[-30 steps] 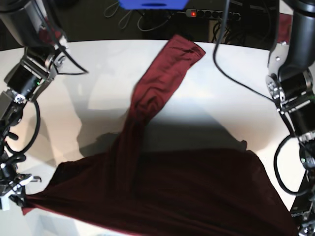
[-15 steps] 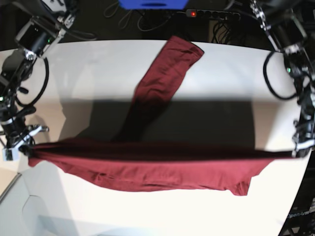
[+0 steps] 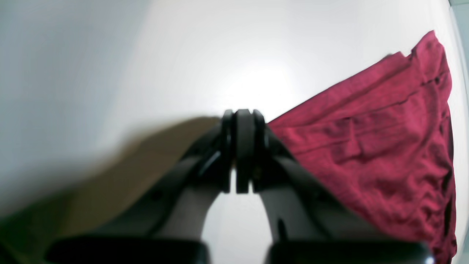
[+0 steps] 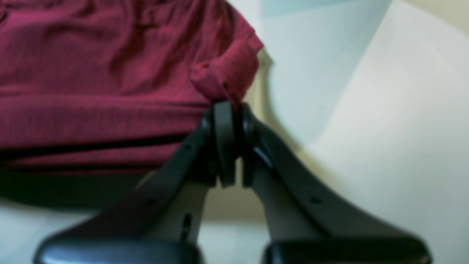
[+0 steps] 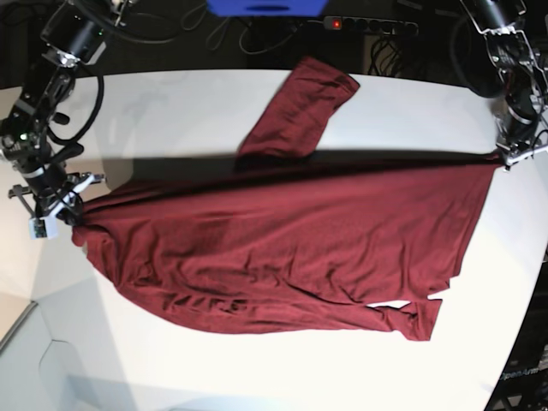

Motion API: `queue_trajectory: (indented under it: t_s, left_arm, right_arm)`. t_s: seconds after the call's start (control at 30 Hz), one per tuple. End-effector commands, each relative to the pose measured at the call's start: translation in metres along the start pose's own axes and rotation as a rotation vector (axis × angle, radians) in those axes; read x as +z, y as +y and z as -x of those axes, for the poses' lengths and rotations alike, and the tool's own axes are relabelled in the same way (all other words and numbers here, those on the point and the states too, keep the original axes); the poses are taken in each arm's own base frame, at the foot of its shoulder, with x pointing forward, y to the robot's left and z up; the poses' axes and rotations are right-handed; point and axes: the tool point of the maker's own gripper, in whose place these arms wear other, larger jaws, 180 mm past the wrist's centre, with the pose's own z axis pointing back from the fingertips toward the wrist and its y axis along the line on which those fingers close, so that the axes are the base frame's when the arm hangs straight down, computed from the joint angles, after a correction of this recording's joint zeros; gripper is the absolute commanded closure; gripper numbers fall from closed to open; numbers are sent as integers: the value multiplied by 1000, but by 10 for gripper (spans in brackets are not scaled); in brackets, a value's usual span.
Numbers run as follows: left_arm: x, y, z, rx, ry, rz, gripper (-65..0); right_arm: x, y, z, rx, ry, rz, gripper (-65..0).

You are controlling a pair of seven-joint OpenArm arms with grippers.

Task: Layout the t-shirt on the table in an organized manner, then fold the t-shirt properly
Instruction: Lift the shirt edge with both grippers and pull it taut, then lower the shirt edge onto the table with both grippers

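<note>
Base view. The t-shirt [image 5: 282, 248] lies spread across the middle of the table [image 5: 171, 111], its long axis running from 9 o'clock to 3 o'clock. One sleeve reaches away from the body toward 12 o'clock, its cuff near the far table edge. The right gripper [image 5: 53, 210] pinches the cloth's corner at 9 o'clock; the left gripper [image 5: 514, 156] pinches the opposite corner at 3 o'clock. The upper edge is drawn taut between them. The body is wrinkled, and its lower corner at 5 o'clock is curled over.

Left wrist view. The left gripper [image 3: 242, 154] has its jaws pressed together. The t-shirt [image 3: 384, 146] fans out toward 3 o'clock over the white table [image 3: 183, 55]; the pinched cloth itself is hidden behind the jaws.

Right wrist view. The right gripper [image 4: 229, 143] is clamped on a bunched corner of the t-shirt [image 4: 110, 73], which spreads toward 10 o'clock.

Step in hand, as judged: laying out, not yet folding. The next move likely calls for lowering the taut edge flat, releasing, then smoothing the sleeve and curled corner.
</note>
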Motion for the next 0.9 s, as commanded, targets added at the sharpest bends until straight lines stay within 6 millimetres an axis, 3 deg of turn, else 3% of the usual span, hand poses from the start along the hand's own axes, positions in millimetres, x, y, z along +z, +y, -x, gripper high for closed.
queue_trajectory:
  t_s: [0.0,0.1,0.23,0.3,0.37,0.5,0.67,0.77,0.87]
  left_arm:
    - [2,-4,-19,-7,-46,12,-1]
    - [2,-6,-18,-9,-41,16,-1]
    - [2,-6,-15,-6,-32,17,-1]
    - [1,-8,-13,-10,-27,23,-1]
    - [-1,-12,-8,-21,-13,28,-1]
    - [-3,-19,1,-40,11,42,-1]
    - [-6,-27,9,-59,27,57,-1]
    - [-10,-38,12,-68,35,77,-1]
    - [-11,-42,15,-74,45,84,-1]
  right_arm:
    - [-2,-6,-19,10,-52,8,0]
    - [-16,-5,-20,19,-24,-16,-45]
    - [-15,-8,-14,43,0,-20,-240]
    - [-4,-14,-19,57,-25,5,-343]
    - [14,-27,-23,61,-51,61,-406]
    - [44,-28,-31,44,-111,134,-440]
    - [64,24,1,5,-72,77,-440]
    - [68,90,28,-42,-21,-57,-430]
    - [68,133,39,-29,11,-170,-412]
